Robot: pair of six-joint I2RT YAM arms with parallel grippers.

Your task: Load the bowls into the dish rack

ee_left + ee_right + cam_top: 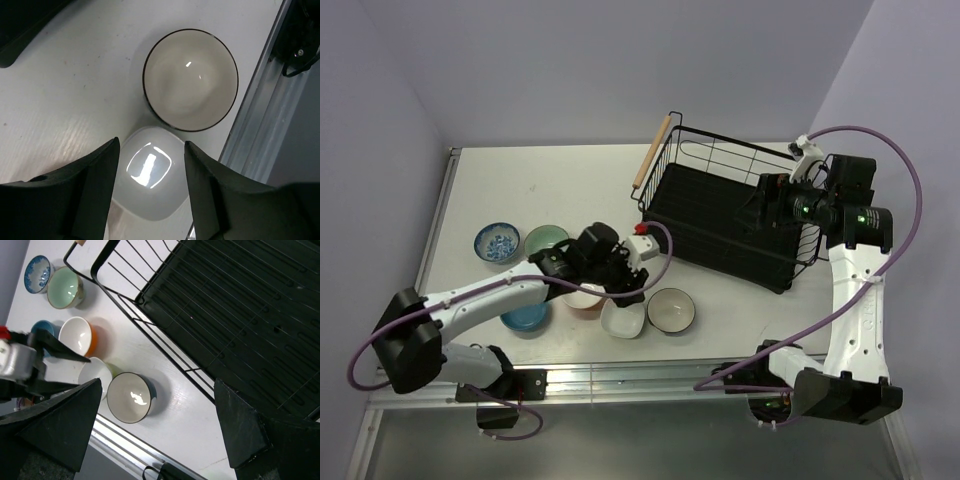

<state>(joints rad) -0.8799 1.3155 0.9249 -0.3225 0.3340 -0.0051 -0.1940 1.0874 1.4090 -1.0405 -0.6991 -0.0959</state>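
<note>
The black wire dish rack (715, 205) stands at the back right with nothing in it; it also shows in the right wrist view (235, 305). Six bowls sit at the front left: patterned (497, 242), mint green (546, 240), blue (525, 318), orange-sided (584, 300), squarish white (623, 319) and brown-rimmed (672, 310). My left gripper (620, 290) is open and hovers over the squarish white bowl (150, 175), one finger on each side of it, apart from it. The brown-rimmed bowl (190, 79) lies just beyond. My right gripper (765, 205) is open and empty above the rack's right part.
A metal rail (620, 375) runs along the table's front edge, close to the squarish and brown-rimmed bowls; it also shows in the left wrist view (260, 105). A light wooden handle (653, 152) tops the rack's left end. Grey walls close in the back and both sides.
</note>
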